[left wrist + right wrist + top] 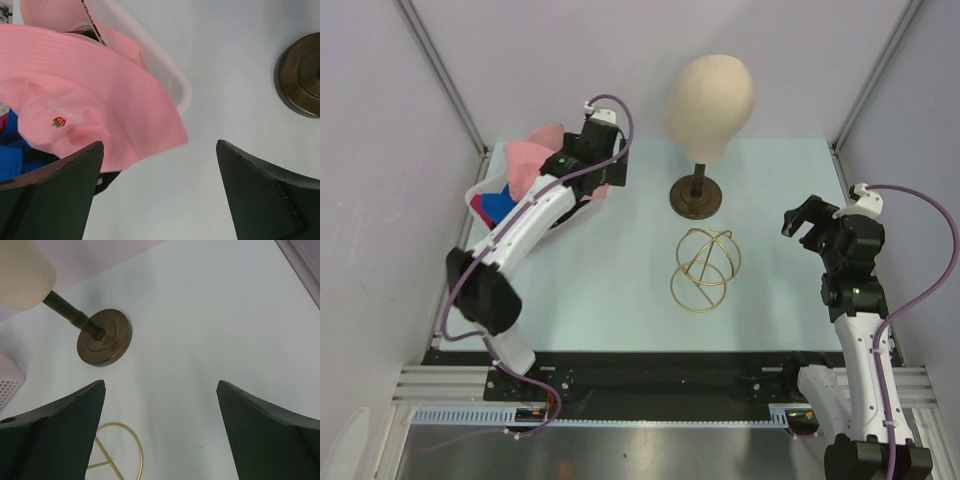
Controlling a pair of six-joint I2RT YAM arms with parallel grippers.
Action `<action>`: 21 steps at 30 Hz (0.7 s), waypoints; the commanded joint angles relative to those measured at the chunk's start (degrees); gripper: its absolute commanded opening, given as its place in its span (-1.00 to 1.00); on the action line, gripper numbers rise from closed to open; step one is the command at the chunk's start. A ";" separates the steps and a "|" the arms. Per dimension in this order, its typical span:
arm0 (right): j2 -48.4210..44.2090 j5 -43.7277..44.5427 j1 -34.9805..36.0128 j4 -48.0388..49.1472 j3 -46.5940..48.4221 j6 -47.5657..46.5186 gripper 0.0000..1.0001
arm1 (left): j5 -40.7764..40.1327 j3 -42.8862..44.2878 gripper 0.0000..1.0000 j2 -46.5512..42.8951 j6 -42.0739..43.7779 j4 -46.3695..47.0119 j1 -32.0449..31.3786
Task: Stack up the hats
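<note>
The hats lie piled in a white basket (480,195) at the table's far left. On top is a salmon-pink bucket hat (90,100) with a small strawberry mark, its brim hanging over the basket rim (167,75). A royal-blue cap (10,155) shows under it at the left, and a light-pink cap (50,12) lies behind. From above I see the pink hats (532,160) and the blue cap (498,205). My left gripper (160,190) hangs open just right of the bucket hat's brim, above bare table. My right gripper (160,430) is open and empty at the right (805,222).
A beige mannequin head (710,95) stands on a dark round base (696,197) at the back middle; the base also shows in the wrist views (302,75) (104,337). A gold wire stand (705,268) sits on the table in front of it.
</note>
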 commanded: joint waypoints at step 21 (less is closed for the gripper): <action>-0.86 -4.96 0.12 0.34 -0.83 4.92 0.99 | -13.99 13.39 0.22 19.58 2.13 -5.18 0.73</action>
